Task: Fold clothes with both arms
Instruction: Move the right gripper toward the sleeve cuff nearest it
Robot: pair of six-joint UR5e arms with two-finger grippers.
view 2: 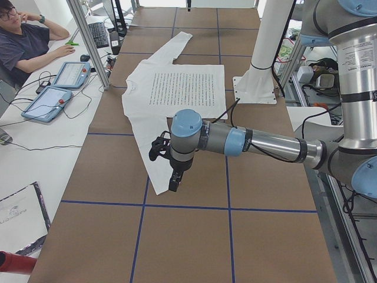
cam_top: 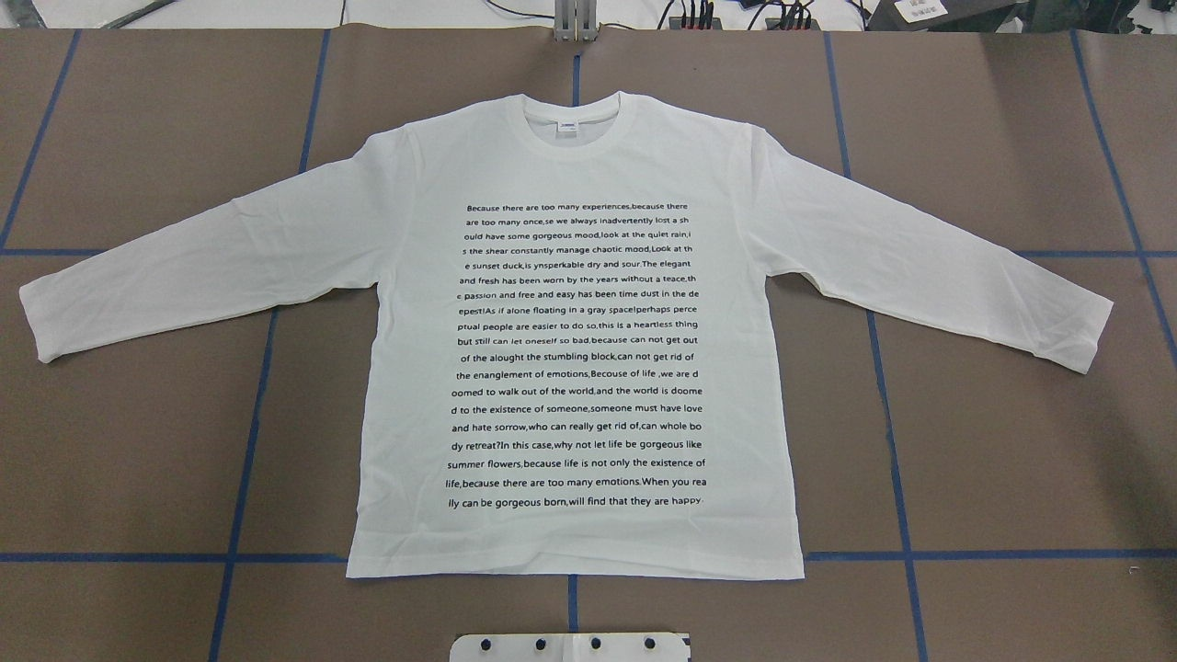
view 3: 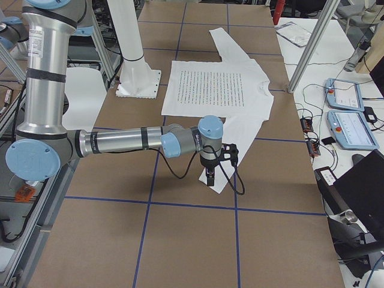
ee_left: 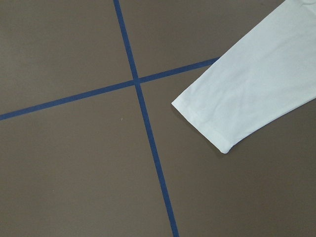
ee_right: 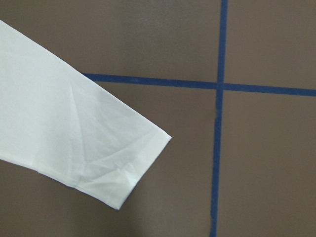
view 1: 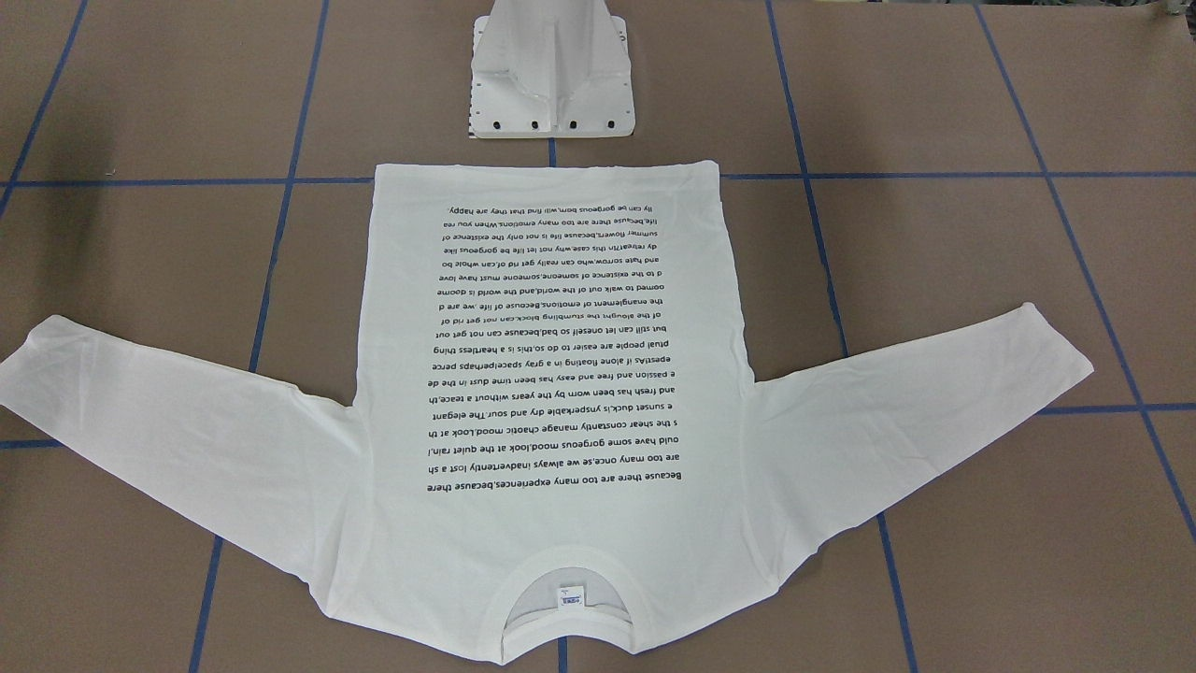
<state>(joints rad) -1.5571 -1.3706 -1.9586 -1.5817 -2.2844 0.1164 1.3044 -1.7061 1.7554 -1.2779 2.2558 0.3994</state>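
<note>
The white long-sleeved T-shirt [cam_top: 579,165] lies flat, print side up, both sleeves spread wide, collar [cam_top: 581,129] away from the robot's base. In the exterior left view the left arm [view 2: 259,143] reaches out and its gripper [view 2: 174,180] hangs above the near sleeve's cuff [view 2: 160,184]; I cannot tell whether it is open or shut. In the exterior right view the right arm [view 3: 120,143] does the same, and its gripper [view 3: 209,176] over the other cuff [view 3: 223,183] cannot be judged either. Each wrist view shows only a cuff [ee_left: 232,108] [ee_right: 84,148] on the table, with no fingers in sight.
Brown table cover [cam_top: 138,441] crossed by blue tape lines [cam_top: 241,478]. White pedestal base [view 1: 551,75] stands near the shirt's hem. A seated person [view 2: 26,41] and tablets [view 2: 47,100] are at a side desk, beyond an aluminium post [view 2: 88,41].
</note>
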